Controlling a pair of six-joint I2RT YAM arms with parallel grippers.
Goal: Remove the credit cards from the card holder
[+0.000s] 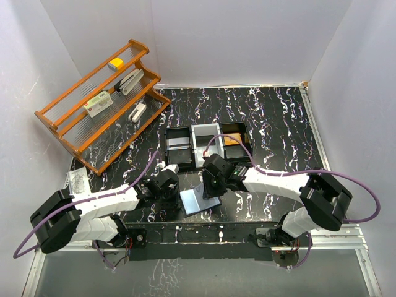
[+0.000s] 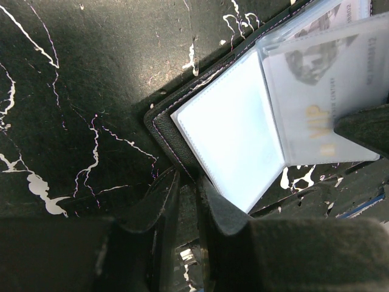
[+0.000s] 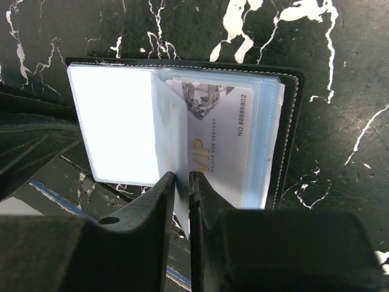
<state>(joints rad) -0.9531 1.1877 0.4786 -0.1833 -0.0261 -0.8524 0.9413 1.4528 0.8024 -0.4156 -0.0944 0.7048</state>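
A: Card holder [image 1: 198,202] is lying open on the marbled table [image 1: 278,117], near its front edge.
B: Left wrist?
A: Left gripper [image 2: 188,180] is pinching the holder's black cover edge, jaws almost together.
B: Right wrist?
A: Right gripper [image 3: 182,177] is nipping a clear pocket [image 3: 170,121] beside the VIP card [image 3: 216,143].

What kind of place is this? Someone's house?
Probably a robot lab booth, not a house: plain white walls, two robot arms bolted at a black marbled table, and a wooden rack.
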